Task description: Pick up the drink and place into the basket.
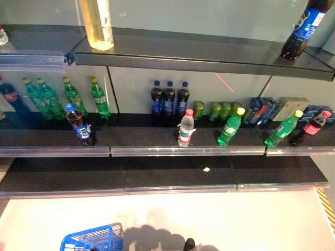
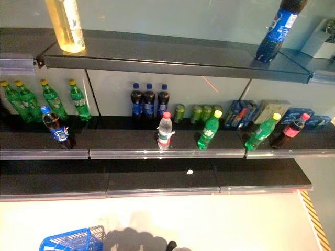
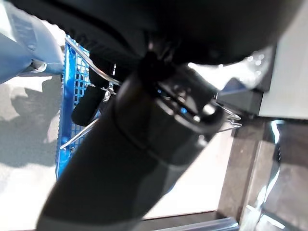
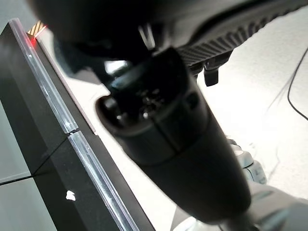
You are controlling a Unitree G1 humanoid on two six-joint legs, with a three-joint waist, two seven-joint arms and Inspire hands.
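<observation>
Drinks stand along the front of the middle shelf (image 1: 157,150): a dark bottle with a blue cap (image 1: 79,125), a clear bottle with a red cap (image 1: 186,128), two green bottles with yellow caps (image 1: 230,127) (image 1: 282,129) and a dark bottle with a red cap (image 1: 312,127). The blue basket (image 1: 94,240) hangs low at the left, off the floor. In the left wrist view my left hand (image 3: 144,144) is shut on its thin wire handles (image 3: 91,65) above the basket (image 3: 72,91). My right hand (image 4: 178,134) hangs beside the low shelf edge (image 4: 91,168), away from the drinks.
Green bottles (image 1: 52,97), dark bottles with blue caps (image 1: 168,98), green cans (image 1: 217,110) and boxes (image 1: 272,109) stand at the back of the middle shelf. The top shelf holds a tall yellow bottle (image 1: 97,23) and a dark bottle (image 1: 302,31). A low shelf (image 1: 172,178) juts out toward me.
</observation>
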